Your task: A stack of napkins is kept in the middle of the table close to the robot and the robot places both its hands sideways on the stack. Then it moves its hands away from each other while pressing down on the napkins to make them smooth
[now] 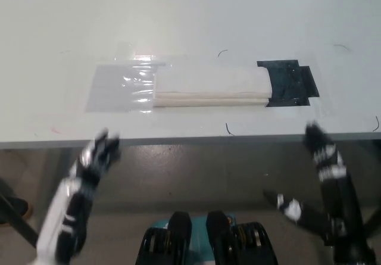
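Observation:
A white stack of napkins (209, 87) lies in a clear plastic wrap (122, 89) on the white table (190, 21), near its front edge. The empty part of the wrap extends to the left of the stack. My left hand (98, 155) hovers below the table's front edge at the lower left, fingers apart and holding nothing. My black right hand (320, 146) is raised at the lower right, just under the table edge, fingers extended and empty. Neither hand touches the napkins.
A black patch (293, 83) on the table lies right of the stack, partly under it. Thin dark marks dot the tabletop. The table's front edge (190, 139) runs across the picture; grey floor lies below it.

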Controlling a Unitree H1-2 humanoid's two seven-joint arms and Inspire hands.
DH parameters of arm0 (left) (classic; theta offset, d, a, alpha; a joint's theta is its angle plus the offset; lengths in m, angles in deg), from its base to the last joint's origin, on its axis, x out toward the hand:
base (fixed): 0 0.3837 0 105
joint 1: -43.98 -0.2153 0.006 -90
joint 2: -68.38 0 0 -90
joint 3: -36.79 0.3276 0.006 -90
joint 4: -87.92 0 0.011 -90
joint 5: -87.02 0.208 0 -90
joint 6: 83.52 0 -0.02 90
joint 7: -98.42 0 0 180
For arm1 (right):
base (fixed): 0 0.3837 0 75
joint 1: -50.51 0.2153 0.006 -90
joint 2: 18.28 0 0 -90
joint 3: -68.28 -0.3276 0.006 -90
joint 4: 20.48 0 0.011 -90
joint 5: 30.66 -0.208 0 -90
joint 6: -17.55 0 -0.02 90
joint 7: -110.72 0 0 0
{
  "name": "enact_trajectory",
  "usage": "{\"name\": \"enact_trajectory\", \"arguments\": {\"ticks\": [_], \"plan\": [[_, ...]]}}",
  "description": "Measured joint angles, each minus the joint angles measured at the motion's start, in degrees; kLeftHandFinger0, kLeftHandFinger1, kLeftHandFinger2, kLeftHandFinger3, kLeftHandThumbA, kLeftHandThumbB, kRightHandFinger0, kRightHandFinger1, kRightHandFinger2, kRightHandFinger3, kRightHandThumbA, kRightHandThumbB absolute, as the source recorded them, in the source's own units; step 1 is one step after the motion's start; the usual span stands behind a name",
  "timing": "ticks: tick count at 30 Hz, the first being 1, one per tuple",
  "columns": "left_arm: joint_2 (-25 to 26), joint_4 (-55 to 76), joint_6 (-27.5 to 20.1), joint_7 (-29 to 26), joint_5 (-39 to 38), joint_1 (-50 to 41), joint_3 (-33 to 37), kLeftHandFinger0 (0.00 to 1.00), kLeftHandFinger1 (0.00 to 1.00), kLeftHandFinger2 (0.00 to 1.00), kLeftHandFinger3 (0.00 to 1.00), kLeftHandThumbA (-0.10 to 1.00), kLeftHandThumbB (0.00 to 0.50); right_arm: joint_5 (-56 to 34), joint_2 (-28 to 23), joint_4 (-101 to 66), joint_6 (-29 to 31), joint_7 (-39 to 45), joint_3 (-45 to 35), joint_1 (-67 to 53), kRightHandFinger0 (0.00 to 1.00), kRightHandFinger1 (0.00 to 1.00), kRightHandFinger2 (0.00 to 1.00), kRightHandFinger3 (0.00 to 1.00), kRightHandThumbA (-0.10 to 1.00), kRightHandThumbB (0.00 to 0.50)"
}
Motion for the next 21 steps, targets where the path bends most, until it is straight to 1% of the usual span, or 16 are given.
{"name": "enact_trajectory", "arguments": {"ticks": [1, 2, 3, 4, 6, 7, 10, 12, 13, 14, 16, 17, 18, 19, 20, 21], "plan": [[-0.3, 0.1, 0.5, 0.0, -0.2, 2.5, 0.0, 1.00, 1.00, 1.00, 1.00, 1.00, 0.224, -0.2, 0.2, 0.0, -0.5, 0.0, 0.0, 1.6, 1.00, 1.00, 1.00, 1.00, 1.00, 0.298], [-0.7, 0.0, 1.1, 0.0, -0.5, 5.8, -0.1, 1.00, 1.00, 1.00, 1.00, 1.00, 0.248, -0.4, 0.6, 0.0, -1.4, 0.0, -0.1, 4.2, 1.00, 1.00, 1.00, 1.00, 1.00, 0.306], [-1.0, -0.1, 1.6, 0.0, -0.7, 8.7, -0.1, 1.00, 1.00, 1.00, 1.00, 1.00, 0.259, -0.5, 0.9, 0.0, -2.1, -0.1, -0.1, 6.3, 1.00, 1.00, 1.00, 1.00, 1.00, 0.300], [-1.4, -0.6, 2.1, 0.0, -0.8, 11.6, -0.1, 1.00, 1.00, 1.00, 1.00, 1.00, 0.248, -0.6, 1.4, 0.1, -2.8, -0.1, -0.2, 8.4, 1.00, 1.00, 1.00, 1.00, 1.00, 0.285], [-2.3, -3.2, 3.0, -0.1, -0.9, 17.9, -0.3, 1.00, 1.00, 1.00, 1.00, 1.00, 0.269, -1.1, 2.3, 1.0, -4.3, -0.2, -0.5, 12.8, 1.00, 1.00, 1.00, 1.00, 1.00, 0.254], [-2.6, -4.2, 3.1, -0.1, -0.9, 19.8, -0.3, 1.00, 1.00, 1.00, 1.00, 1.00, 0.272, -1.4, 2.6, 1.4, -4.7, -0.2, -0.6, 14.6, 1.00, 1.00, 1.00, 1.00, 1.00, 0.256], [-4.0, -11.4, 3.9, -0.4, -0.3, 28.5, -0.5, 1.00, 1.00, 1.00, 1.00, 1.00, 0.319, -2.4, 3.9, 5.3, -6.8, -0.4, -1.6, 22.6, 1.00, 1.00, 1.00, 1.00, 1.00, 0.272], [-4.7, -16.0, 4.1, -0.9, 0.1, 32.8, -0.8, 1.00, 1.00, 1.00, 1.00, 1.00, 0.312, -3.2, 4.6, 7.9, -7.9, -0.6, -2.4, 26.7, 1.00, 1.00, 1.00, 1.00, 1.00, 0.282], [-5.3, -20.3, 4.1, -1.5, 0.6, 36.2, -1.0, 1.00, 1.00, 1.00, 1.00, 1.00, 0.312, -4.0, 5.3, 10.2, -8.7, -0.7, -3.3, 30.1, 1.00, 1.00, 1.00, 1.00, 1.00, 0.295], [-5.6, -23.1, 4.1, -1.8, 0.8, 38.4, -1.2, 1.00, 1.00, 1.00, 1.00, 1.00, 0.327, -4.6, 5.7, 12.3, -9.1, -0.8, -4.0, 32.2, 1.00, 1.00, 1.00, 1.00, 1.00, 0.302], [-6.3, -29.8, 4.2, -2.6, 1.2, 43.2, -1.6, 1.00, 1.00, 1.00, 1.00, 1.00, 0.332, -6.9, 6.9, 16.5, -10.3, -0.9, -5.9, 36.9, 1.00, 1.00, 1.00, 1.00, 1.00, 0.333], [-6.6, -32.3, 4.2, -2.9, 1.3, 45.3, -1.7, 1.00, 1.00, 1.00, 1.00, 1.00, 0.334, -8.2, 7.5, 18.5, -10.8, -0.9, -7.1, 38.8, 1.00, 1.00, 1.00, 1.00, 1.00, 0.339], [-6.9, -34.9, 4.2, -3.2, 1.3, 46.8, -2.0, 1.00, 1.00, 1.00, 1.00, 1.00, 0.352, -9.2, 8.0, 20.3, -11.1, -0.9, -8.2, 40.4, 1.00, 1.00, 1.00, 1.00, 1.00, 0.337], [-7.2, -37.3, 4.3, -3.5, 1.2, 48.2, -2.4, 1.00, 1.00, 1.00, 1.00, 1.00, 0.363, -10.4, 8.3, 22.1, -11.4, -0.9, -9.2, 41.9, 1.00, 1.00, 1.00, 1.00, 1.00, 0.325], [-7.6, -40.4, 4.3, -3.8, 1.1, 50.1, -3.2, 1.00, 1.00, 1.00, 1.00, 1.00, 0.356, -11.6, 8.7, 24.6, -11.6, -0.9, -10.5, 43.7, 1.00, 1.00, 1.00, 1.00, 1.00, 0.311], [-8.1, -43.7, 4.3, -4.2, 0.8, 51.7, -4.2, 1.00, 1.00, 1.00, 1.00, 1.00, 0.344, -12.7, 9.0, 27.0, -11.9, -0.9, -11.7, 45.3, 1.00, 1.00, 1.00, 1.00, 1.00, 0.313]]}}
